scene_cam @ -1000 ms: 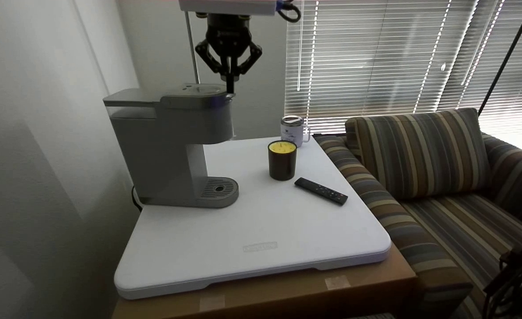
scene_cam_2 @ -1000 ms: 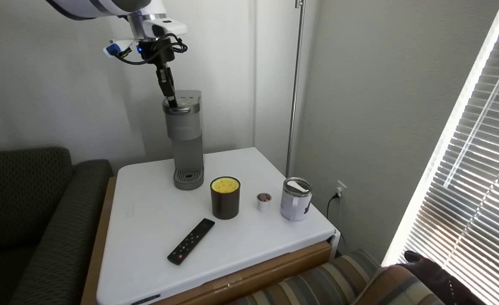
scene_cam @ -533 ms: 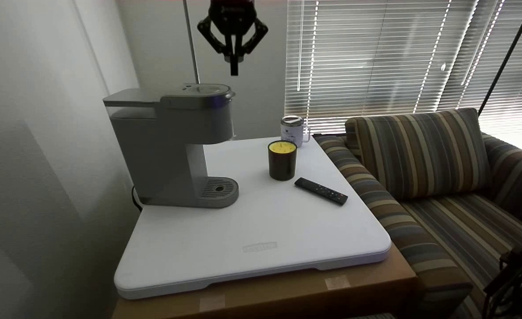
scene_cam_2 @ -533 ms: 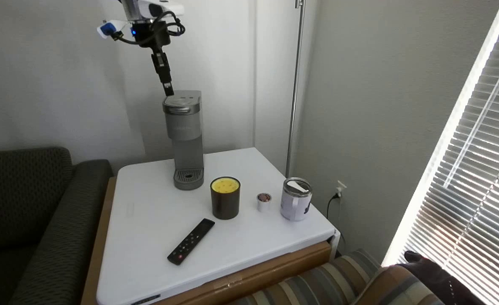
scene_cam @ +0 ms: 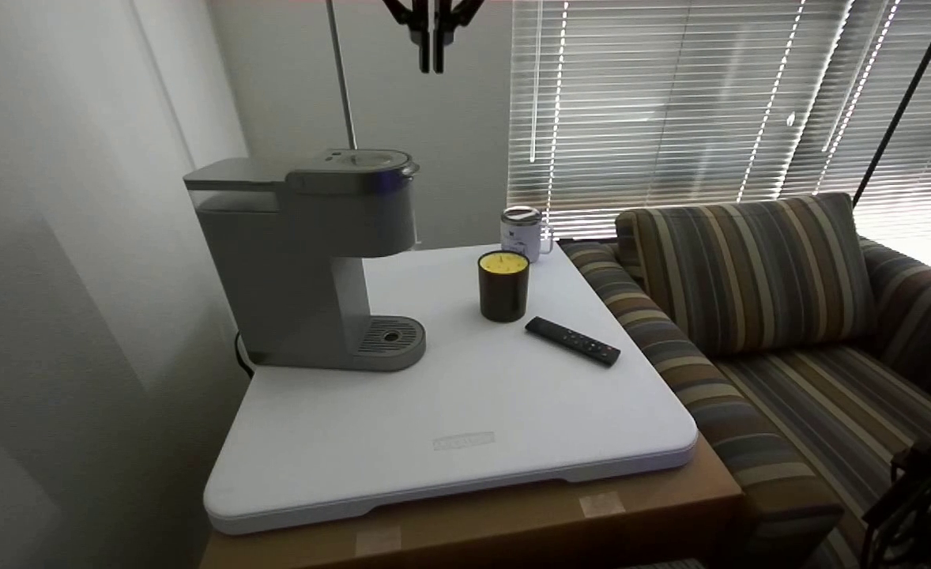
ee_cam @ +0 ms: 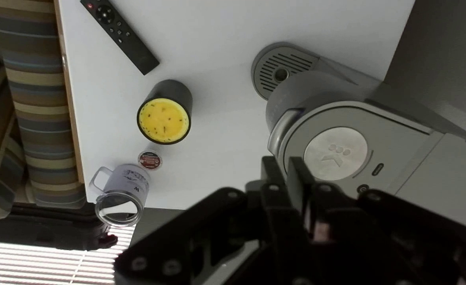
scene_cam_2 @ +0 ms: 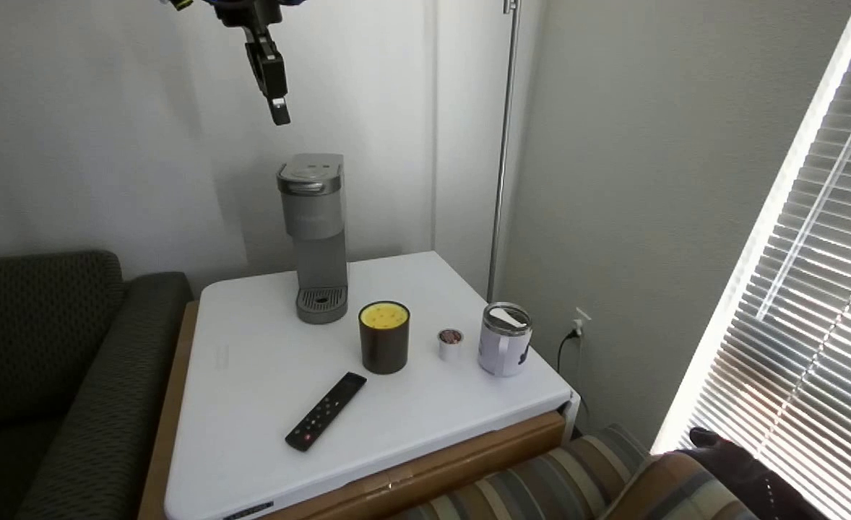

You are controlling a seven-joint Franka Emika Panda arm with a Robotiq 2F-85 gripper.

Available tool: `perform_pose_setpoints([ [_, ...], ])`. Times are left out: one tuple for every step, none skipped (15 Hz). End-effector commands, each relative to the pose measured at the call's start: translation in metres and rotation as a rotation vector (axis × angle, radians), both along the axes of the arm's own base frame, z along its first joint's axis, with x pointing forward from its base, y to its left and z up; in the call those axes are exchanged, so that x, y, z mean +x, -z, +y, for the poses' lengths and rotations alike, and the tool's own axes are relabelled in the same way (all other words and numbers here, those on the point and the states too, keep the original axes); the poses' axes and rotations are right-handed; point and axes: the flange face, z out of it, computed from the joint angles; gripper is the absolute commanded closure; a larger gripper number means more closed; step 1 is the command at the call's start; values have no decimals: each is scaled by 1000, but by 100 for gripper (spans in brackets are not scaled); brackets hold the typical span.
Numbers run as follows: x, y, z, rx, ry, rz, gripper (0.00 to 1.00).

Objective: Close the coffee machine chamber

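Lid, right in wrist view, looks seated; I judge closing done, gripper narrowly parted, empty, needing only retreat

"How does the coffee machine stand?"

"Upright at an edge of the white tabletop, in both exterior views. It's matte grey, tall at the rear, and its flat base has a rounded front with a slotted grille and 1 round hole."

"And the chamber?"

"It juts out over the base. It looks closed: the lid lies flat across the top."

"Anything on that lid?"

"From the wrist view, 1 pale silver disc bearing 3 dots and an angular mark, with 2 small dark markings near it. A shiny handle curves along the front rim."
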Motion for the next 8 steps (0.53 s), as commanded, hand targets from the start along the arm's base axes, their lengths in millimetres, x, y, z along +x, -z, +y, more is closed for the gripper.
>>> perform_pose_setpoints([
  [-4, -7, -7, 25, -38, 31, 57],
  [-4, -8, -7, 26, -42, 30, 49],
  [-3, -8, -7, 26, -44, 31, 43],
  [-3, -8, -6, 28, -46, 30, 35],
  [-3, -8, -6, 29, -47, 31, 27],
  [-3, -8, -5, 31, -48, 30, 21],
  [-3, -8, -4, 35, -53, 29, 13],
  [-3, -8, -4, 36, -53, 30, 8],
])
